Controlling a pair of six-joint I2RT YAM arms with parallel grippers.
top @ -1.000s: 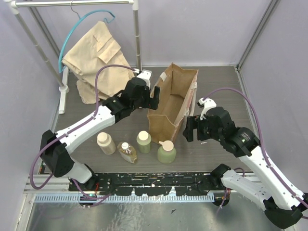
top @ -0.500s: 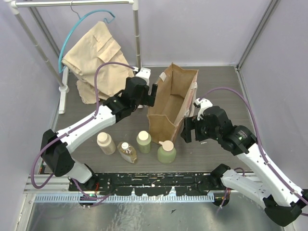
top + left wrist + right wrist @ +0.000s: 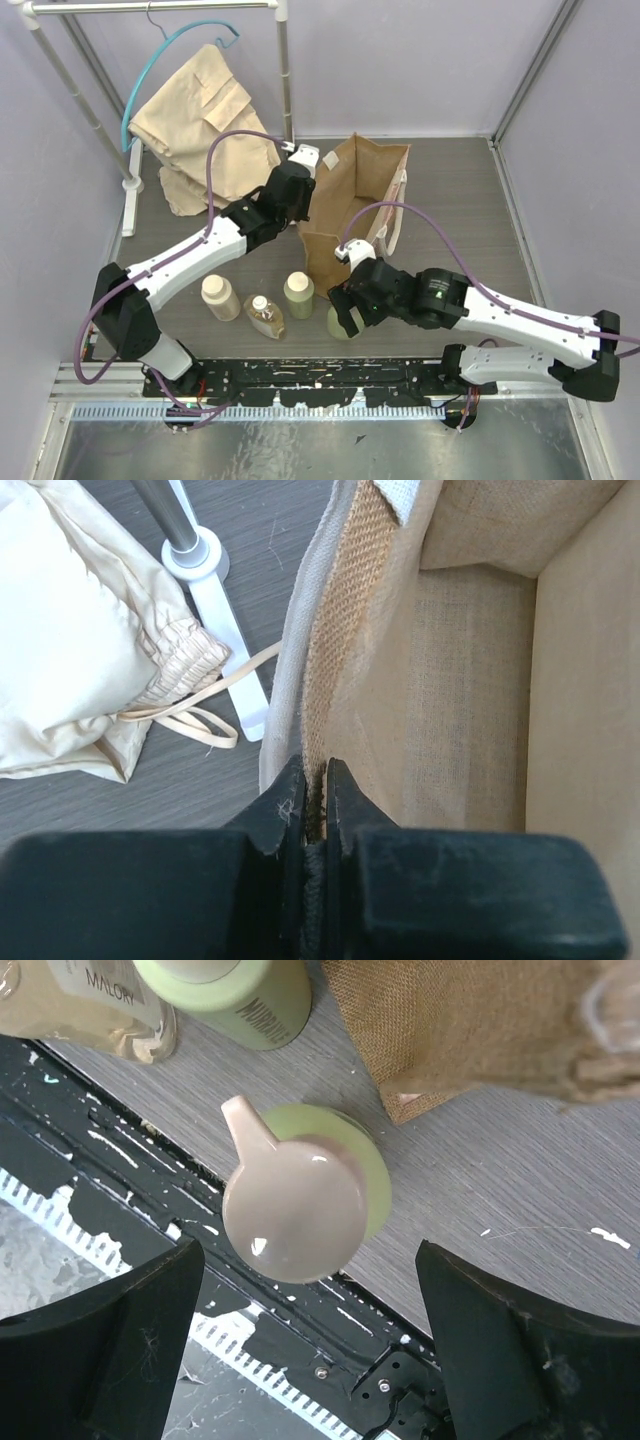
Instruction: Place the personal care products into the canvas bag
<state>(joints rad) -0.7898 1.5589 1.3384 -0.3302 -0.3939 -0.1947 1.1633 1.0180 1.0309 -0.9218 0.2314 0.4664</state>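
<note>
Right end effector (image 3: pixel 310 1260) has swung from beside the canvas bag (image 3: pixel 355 200) to above the rounder green bottle (image 3: pixel 300 1200). Its fingers are wide apart on either side of the cream top, not touching it. Left end effector (image 3: pixel 315 780) is clamped on the bag's rim. Bottles counted: four, all standing on the counter (image 3: pixel 450 190) outside the one bag: cream bottle (image 3: pixel 220 297), amber bottle (image 3: pixel 265 315), green cylinder (image 3: pixel 298 293) and the rounder green bottle.

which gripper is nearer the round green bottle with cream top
Right. The right gripper hangs open above the round green cream-topped bottle; the left gripper pinches the tan canvas bag, farther back.
</note>
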